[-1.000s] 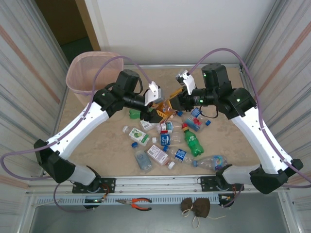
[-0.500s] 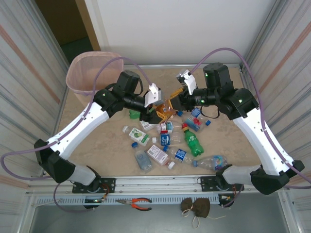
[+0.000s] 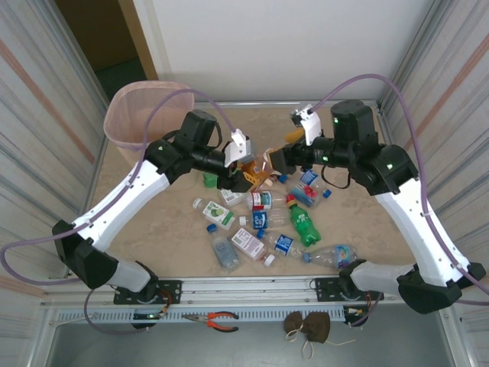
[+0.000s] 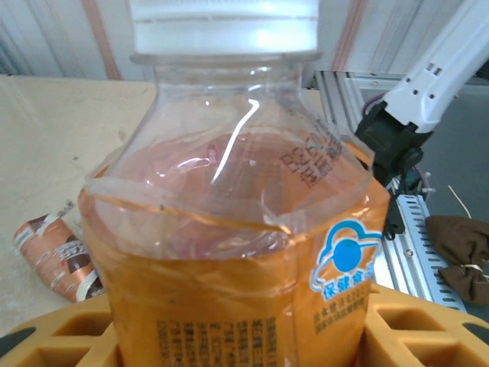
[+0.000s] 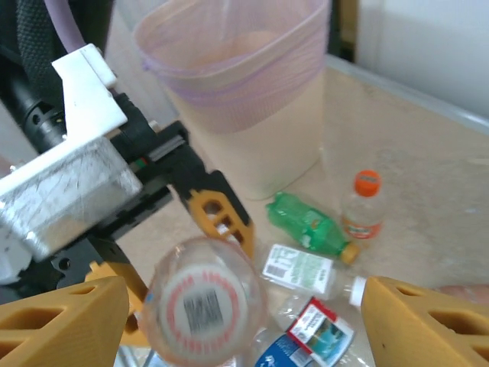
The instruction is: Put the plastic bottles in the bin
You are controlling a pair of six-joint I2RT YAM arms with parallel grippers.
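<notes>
Loose plastic bottles (image 3: 263,229) strewn mid-table, labels too small to read. Beyond, left gripper (image 3: 246,177) clamped on orange-label bottle (image 4: 229,252): white cap, clear shoulder, blue cloud logo, Chinese print. Right gripper (image 5: 244,298) spread wide either side of its cap end. Bin (image 3: 126,134) far left, pink liner; contents not discernible.
</notes>
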